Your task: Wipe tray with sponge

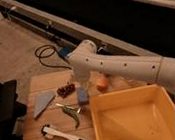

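Claw lost in shadow below the arm, just over the sponge; near edge of tray off-frame.
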